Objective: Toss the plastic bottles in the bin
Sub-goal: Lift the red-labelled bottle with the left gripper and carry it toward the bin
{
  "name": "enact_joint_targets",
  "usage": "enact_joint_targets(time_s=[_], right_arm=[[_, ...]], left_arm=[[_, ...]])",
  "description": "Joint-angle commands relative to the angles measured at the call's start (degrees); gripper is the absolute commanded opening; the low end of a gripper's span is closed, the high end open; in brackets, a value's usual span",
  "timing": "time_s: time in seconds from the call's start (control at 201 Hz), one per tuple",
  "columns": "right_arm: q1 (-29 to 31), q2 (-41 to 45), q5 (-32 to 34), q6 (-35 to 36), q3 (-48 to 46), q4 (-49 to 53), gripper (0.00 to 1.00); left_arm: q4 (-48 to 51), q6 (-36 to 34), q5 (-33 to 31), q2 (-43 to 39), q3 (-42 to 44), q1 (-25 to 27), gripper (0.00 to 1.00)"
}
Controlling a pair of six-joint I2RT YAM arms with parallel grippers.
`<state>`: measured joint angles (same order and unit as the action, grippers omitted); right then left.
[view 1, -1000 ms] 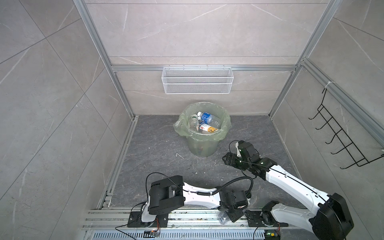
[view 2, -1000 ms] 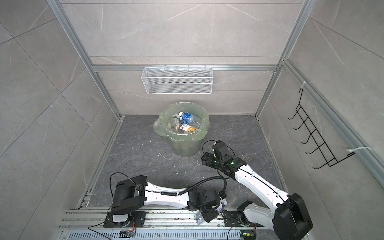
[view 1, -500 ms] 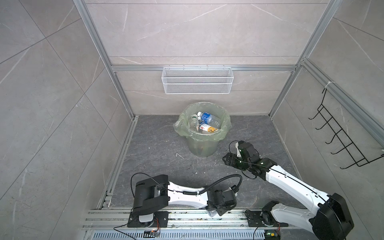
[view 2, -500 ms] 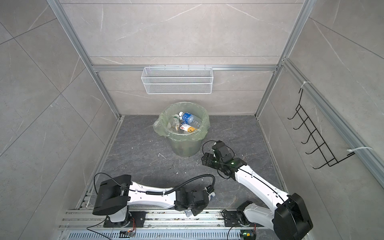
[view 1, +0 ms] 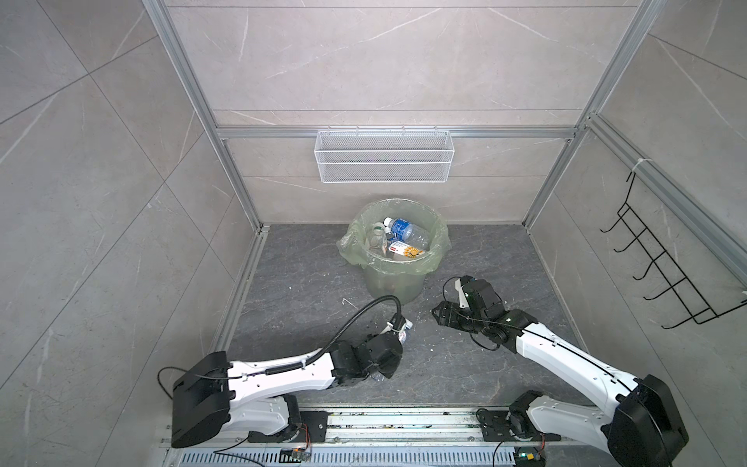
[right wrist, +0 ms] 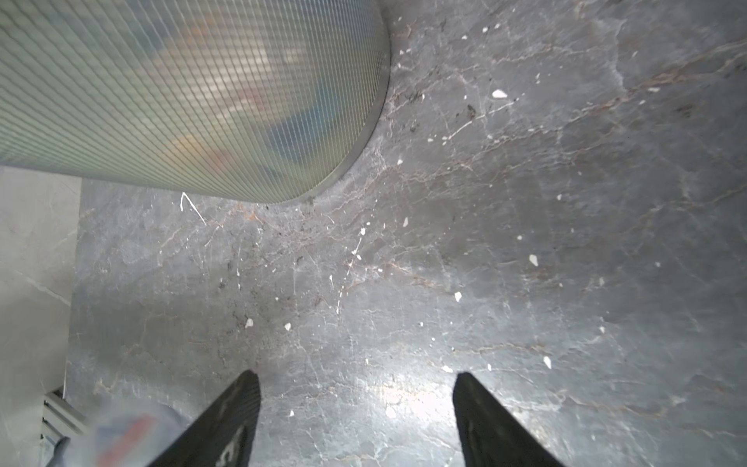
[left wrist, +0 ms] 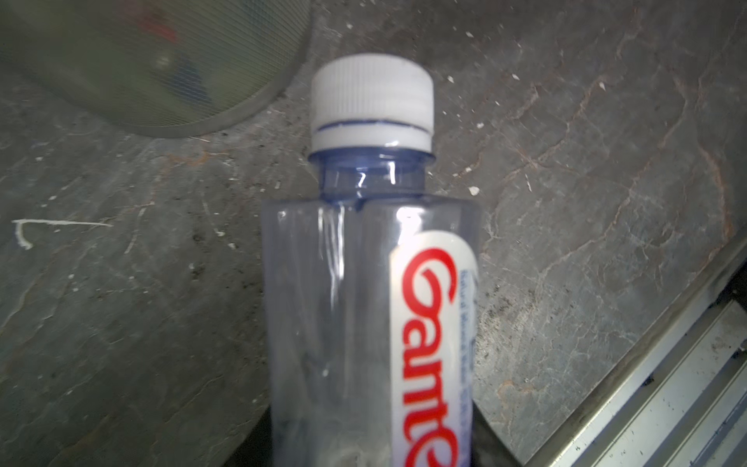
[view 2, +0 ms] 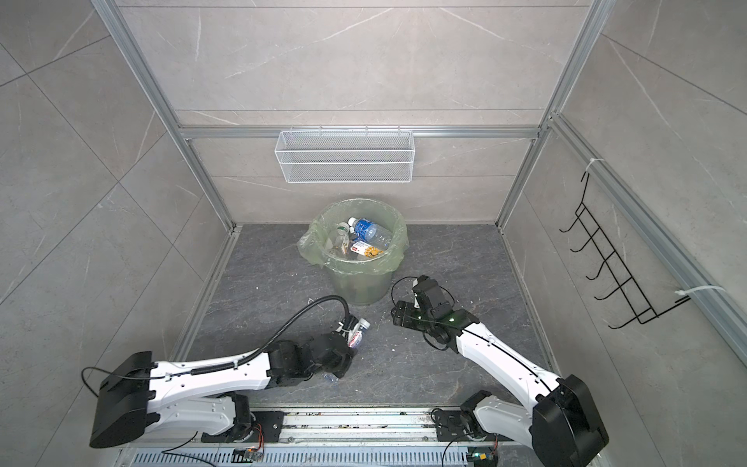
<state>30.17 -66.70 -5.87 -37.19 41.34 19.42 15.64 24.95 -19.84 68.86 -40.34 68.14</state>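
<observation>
While left jaws sit clamped on the body of a clear plastic bottle (left wrist: 347,307) w/ white ribbed cap & white label in red lettering, right jaws stand apart w/ nothing between them. From the front edge of the dark grey stone counter (view 1: 307,283) the left arm (view 1: 283,370) reaches in. In both top views the clear plastic bottle (view 1: 401,329) (view 2: 356,334) is approx. mid-counter, cap end aimed toward back-right. Can't tell if it touches the counter.

Near it but apart, the round translucent pale-green bin (view 1: 394,283) (view 2: 359,285), lined w/ thin green bag folded over rim, stands in counter's back half, centred between left & right edges. Inside: clear bottle w/ blue label (view 1: 402,229), second clear bottle w/ white cap (view 1: 378,239), plus white-orange labelled item (view 1: 406,251); rest too jumbled to tell.

From the front-right corner comes the right arm (view 1: 566,356), its jaws over bare counter just beside bin's base, on the right-edge side. Under the left wrist, near front edge, a small clear obj. (view 2: 330,377) peeks out; can't tell what. On back wall hangs a white wire mesh basket (view 1: 384,159); on right wall a black wire hook rack (view 1: 667,283).
</observation>
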Motion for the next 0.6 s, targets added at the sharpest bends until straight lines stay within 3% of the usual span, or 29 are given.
enact_joint_targets(time_s=[0.0,0.184,0.593], right_arm=[[-0.2,0.1,-1.2,3.4,-1.1,-1.5,0.77],[-0.2,-0.9,-1.7,5.5,-0.5,-1.5,0.77],[-0.2,-4.3,-3.3,6.9,1.0,-4.9,0.77]], left_arm=[[-2.3,-2.0,-1.0,-6.2,1.7,-3.6,0.42],[-3.2,-4.2,-0.1,-14.1,3.7,-8.5,0.43],[-6.7,-10.7,-4.4,-27.6,4.5,-8.8,0.43]])
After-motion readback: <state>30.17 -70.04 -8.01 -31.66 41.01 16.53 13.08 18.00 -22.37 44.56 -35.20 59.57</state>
